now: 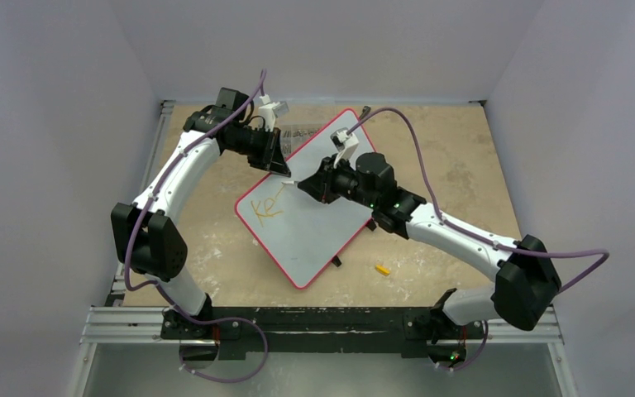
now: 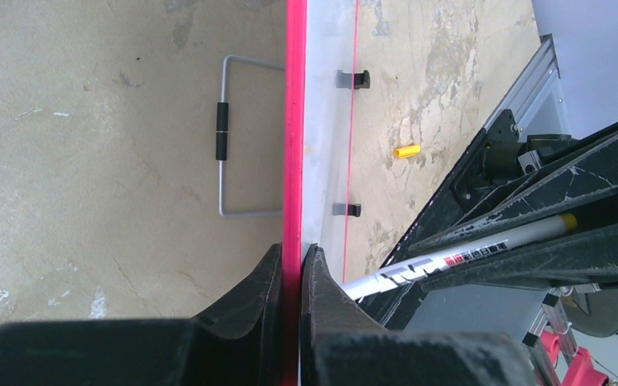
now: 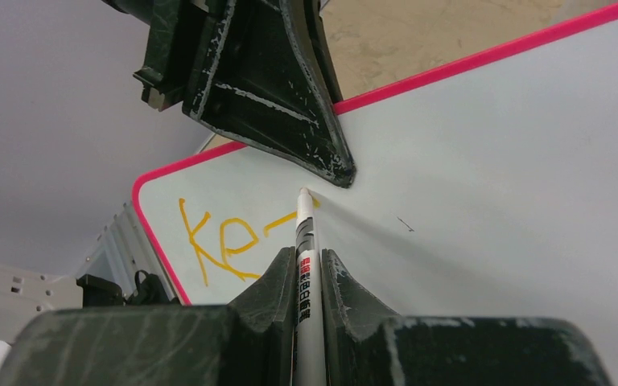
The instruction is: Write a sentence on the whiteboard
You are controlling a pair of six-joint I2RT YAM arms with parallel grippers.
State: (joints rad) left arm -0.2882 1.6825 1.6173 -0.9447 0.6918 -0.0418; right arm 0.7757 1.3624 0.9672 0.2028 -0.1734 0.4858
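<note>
Two letters of the orange lettering (image 3: pixel 219 241), "Ke", stand on the whiteboard (image 1: pixel 318 231), and a short stroke runs from the "e" to the tip of the marker pen (image 3: pixel 306 229). Your right hand (image 3: pixel 309 261) is clenched on that pen, with the barrel pinched between both fingers and the nib pointing straight ahead onto the board. The letters lie nearer to you and to the left of the nib, close to the board's rounded corner.

Your left hand (image 2: pixel 291 257) is clamped on the board's red frame (image 2: pixel 294 121), one finger on each face, just beyond the pen tip in the right wrist view. It seems to be steadying the board. The board does not lie flat on the bench (image 1: pixel 455 165) but is tipped up.

You are early in the writing step, probably partway through the third letter, with nearly the whole sentence left to write.

Next, keep the nib in light, even contact and work to the right of the "e", away from the corner. The left hand's fingers sit close to the writing line, so watch for a clash there. A small yellow cap (image 1: pixel 382 269) lies on the bench nearer to you than the right hand, out of the way.
</note>
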